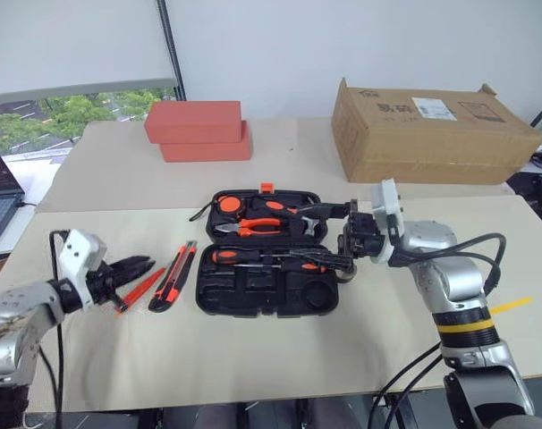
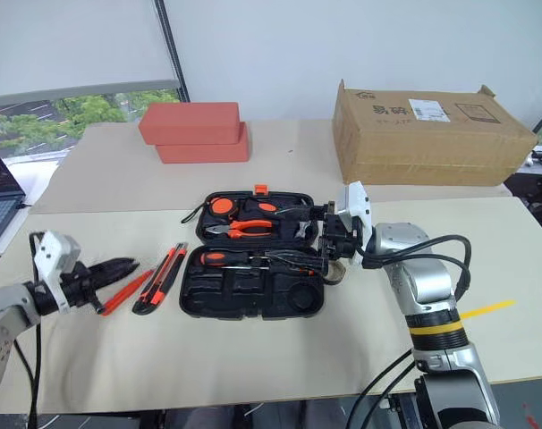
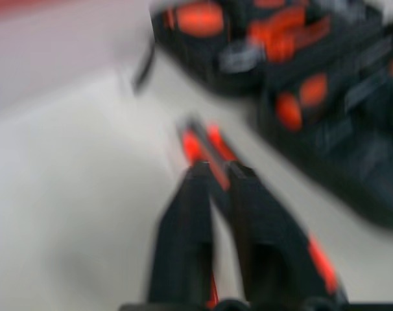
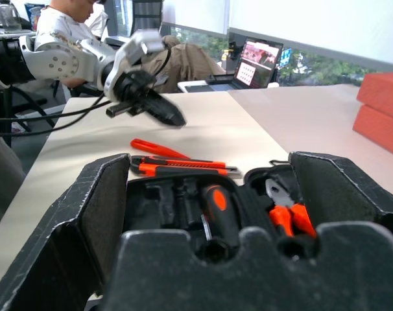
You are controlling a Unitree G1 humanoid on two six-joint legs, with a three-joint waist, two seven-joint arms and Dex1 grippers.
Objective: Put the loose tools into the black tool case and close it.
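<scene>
The black tool case (image 1: 266, 253) lies open on the table (image 1: 253, 357), lid laid flat on its far side.

Left of the case, nearest first: left claw (image 1: 132, 268), fingers close together but clasping nothing that can be made out; whether it pinches is not determinable. Below its tips lies one thin orange strip tool (image 1: 141, 288), light, flat and hard to get under; judged best taken at a raised end. Just beside it lies one orange-black utility knife (image 1: 173, 276), rigid, light, smooth-sided; grip across the mid-body.

Inside the case: two orange-and-black screwdrivers (image 1: 253, 256) seated in the near half; one pair of orange-handled pliers (image 1: 253, 226) in the lid.

Right of the case: right claw (image 1: 342, 237), released, jaws wide, at the case's edge.

Beyond the case: two red-orange blocks (image 1: 198, 130), one cardboard box (image 1: 432, 132).

The case is stiff plastic; judged to close by lifting the lid's far edge.
</scene>
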